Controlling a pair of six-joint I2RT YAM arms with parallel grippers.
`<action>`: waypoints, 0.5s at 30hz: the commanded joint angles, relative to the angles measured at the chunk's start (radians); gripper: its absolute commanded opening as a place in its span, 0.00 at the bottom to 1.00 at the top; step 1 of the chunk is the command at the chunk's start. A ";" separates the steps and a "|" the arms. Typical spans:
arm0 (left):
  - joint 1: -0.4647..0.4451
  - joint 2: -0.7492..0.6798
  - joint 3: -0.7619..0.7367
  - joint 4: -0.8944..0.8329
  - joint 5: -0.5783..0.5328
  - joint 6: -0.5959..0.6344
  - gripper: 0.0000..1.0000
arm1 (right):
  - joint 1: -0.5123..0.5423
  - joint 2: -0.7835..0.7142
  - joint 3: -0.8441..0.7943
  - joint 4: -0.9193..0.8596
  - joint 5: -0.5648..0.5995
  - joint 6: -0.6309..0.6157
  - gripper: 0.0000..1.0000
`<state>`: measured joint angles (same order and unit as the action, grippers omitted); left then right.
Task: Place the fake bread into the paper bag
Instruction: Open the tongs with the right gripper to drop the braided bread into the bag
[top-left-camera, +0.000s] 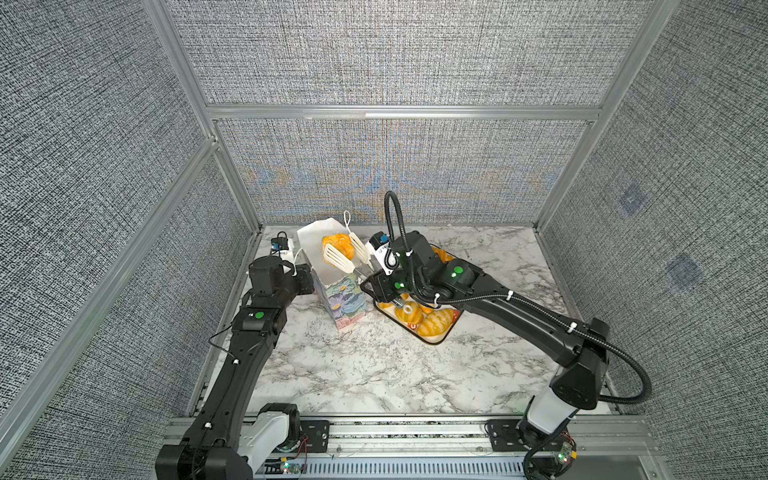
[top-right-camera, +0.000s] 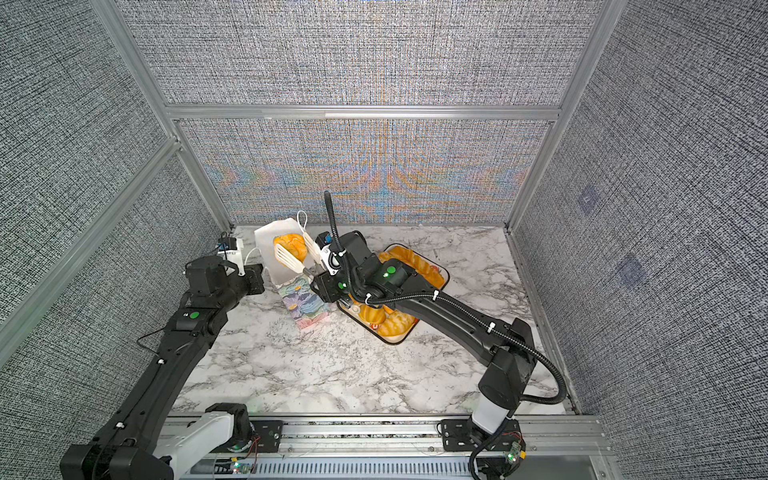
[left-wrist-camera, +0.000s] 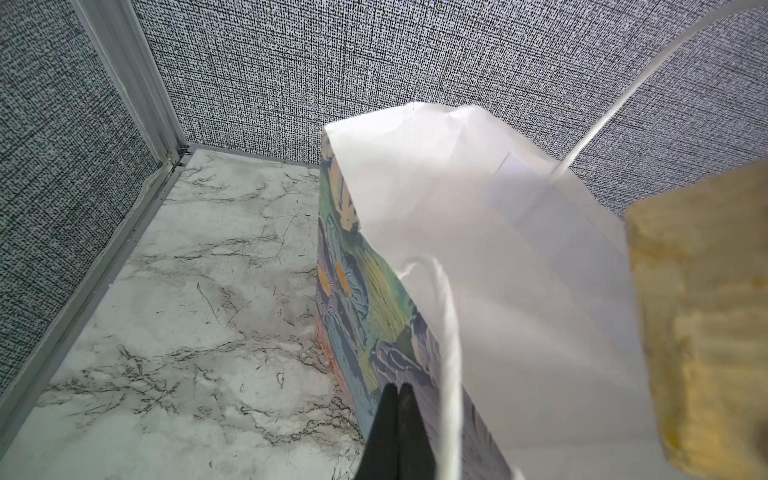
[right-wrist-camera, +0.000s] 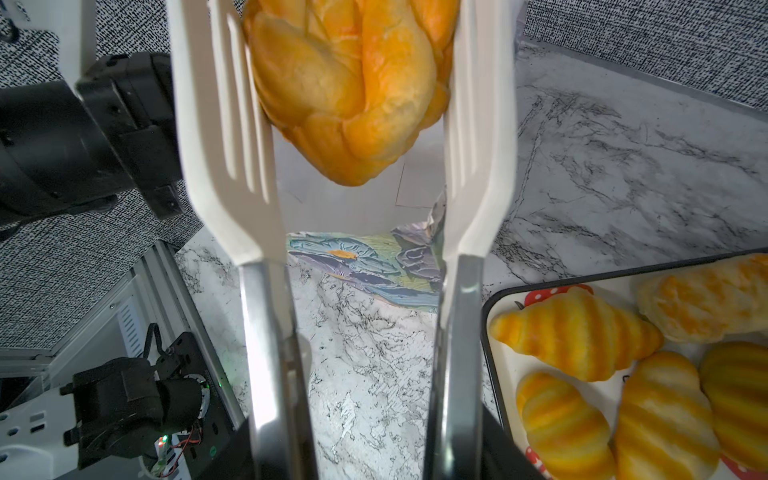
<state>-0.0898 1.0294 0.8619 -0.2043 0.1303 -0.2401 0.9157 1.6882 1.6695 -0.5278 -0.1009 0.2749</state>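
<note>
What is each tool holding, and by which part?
The left tool pinches the paper bag at its rim. The right tool grips the tongs by their metal arms; a braided bun is between their white heads.

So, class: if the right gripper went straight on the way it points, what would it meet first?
Probably the near wall of the floral-print paper bag, just below its rim. The right gripper, holding white slotted tongs flanking a braided golden-orange bun, aims there; depth is unclear.
</note>
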 joint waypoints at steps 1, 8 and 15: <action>0.001 0.000 0.008 0.011 -0.004 0.006 0.00 | 0.000 -0.006 0.005 0.030 0.013 0.003 0.58; 0.003 0.000 0.009 0.011 -0.004 0.006 0.00 | 0.000 -0.010 0.012 0.017 0.020 -0.002 0.61; 0.003 0.001 0.008 0.013 -0.001 0.005 0.00 | 0.000 -0.030 0.012 0.006 0.030 -0.007 0.61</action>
<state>-0.0891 1.0294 0.8619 -0.2043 0.1303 -0.2401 0.9157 1.6730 1.6741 -0.5362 -0.0822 0.2741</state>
